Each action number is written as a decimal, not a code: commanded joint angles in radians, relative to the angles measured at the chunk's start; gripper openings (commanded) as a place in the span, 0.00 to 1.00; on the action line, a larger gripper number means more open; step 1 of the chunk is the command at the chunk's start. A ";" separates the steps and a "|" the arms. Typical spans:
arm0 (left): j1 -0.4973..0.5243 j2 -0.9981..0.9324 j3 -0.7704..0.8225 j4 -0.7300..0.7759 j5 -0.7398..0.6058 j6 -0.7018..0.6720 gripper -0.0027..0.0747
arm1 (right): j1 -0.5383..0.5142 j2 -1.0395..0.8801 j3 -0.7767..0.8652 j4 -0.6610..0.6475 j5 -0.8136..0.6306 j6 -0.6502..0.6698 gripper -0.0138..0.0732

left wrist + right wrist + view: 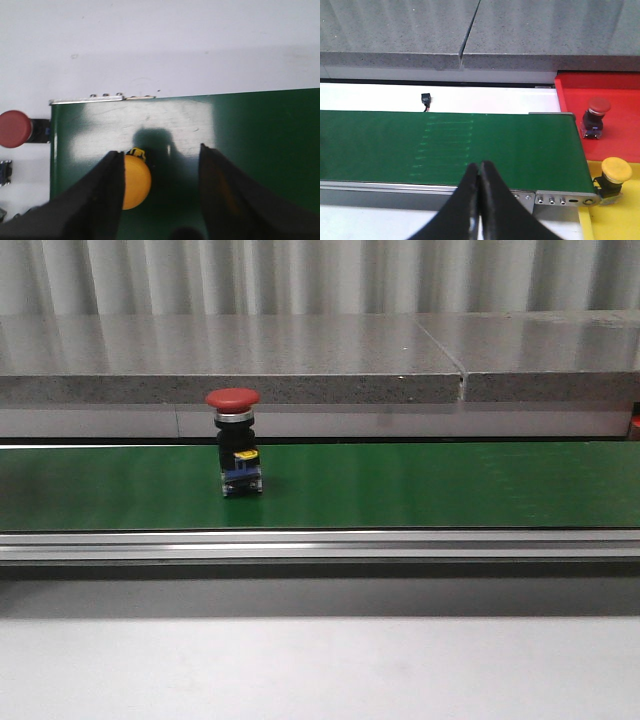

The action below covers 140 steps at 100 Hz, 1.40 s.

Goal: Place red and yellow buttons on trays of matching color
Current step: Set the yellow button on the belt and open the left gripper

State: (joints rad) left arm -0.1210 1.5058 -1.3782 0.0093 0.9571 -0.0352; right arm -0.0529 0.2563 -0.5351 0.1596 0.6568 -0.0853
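Corrugated grey sheeting [320, 275] backs our front view, above a speckled grey stone ledge [230, 360] split by a seam toward the right. Below it we see the long green conveyor belt [420, 485] running edge to edge, bordered in front by a silver aluminium rail [320, 545] and then a pale grey surface [320, 670]. One red mushroom-head push button with a black and blue body [235, 442] stands upright on the belt, left of centre, with open belt on both sides of it. Neither arm shows in this view.

From the left wrist view we look down on the belt's end, where a metal end strip [87, 99] meets the white surface [160, 45]. Our left claw [160, 170] is released, its two dark fingers [95, 200] spread wide over the belt. A yellow dome-capped button [136, 181] lies between them, close against one finger and well apart from the other. Off the belt's edge, a second red-capped button [14, 129] stands upright on the white surface.

From the right wrist view, our right claw [480, 172] is clenched on nothing, the fingertips pressed together above the belt's near rail. Belt ahead of it is bare up to the far edge. Beyond the belt's end, a red tray [620, 90] carries an upright red button [596, 116], and a yellow tray [615, 220] just beside it carries a yellow button [614, 176] near the belt's corner.
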 commanded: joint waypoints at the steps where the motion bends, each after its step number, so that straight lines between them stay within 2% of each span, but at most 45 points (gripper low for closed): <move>1: -0.042 -0.088 0.014 -0.009 -0.089 0.002 0.20 | 0.000 0.010 -0.022 0.003 -0.069 -0.009 0.06; 2: -0.050 -0.100 0.027 -0.009 -0.097 0.002 0.15 | 0.000 0.010 -0.022 0.003 -0.069 -0.009 0.06; 10: -0.071 -0.143 0.069 -0.009 -0.125 0.002 0.00 | 0.000 0.010 -0.022 0.003 -0.069 -0.009 0.06; 38: -0.093 -0.351 0.247 -0.025 -0.191 0.003 0.01 | 0.000 0.010 -0.022 0.003 -0.069 -0.009 0.06; 106: -0.093 -0.928 0.655 -0.050 -0.255 0.003 0.01 | 0.000 0.010 -0.022 0.003 -0.069 -0.009 0.06; 140: -0.093 -1.074 0.731 -0.048 -0.268 0.003 0.01 | 0.000 0.010 -0.022 0.016 -0.091 -0.009 0.06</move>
State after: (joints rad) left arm -0.2058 0.4391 -0.6218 -0.0287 0.7668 -0.0313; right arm -0.0529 0.2563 -0.5351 0.1615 0.6525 -0.0853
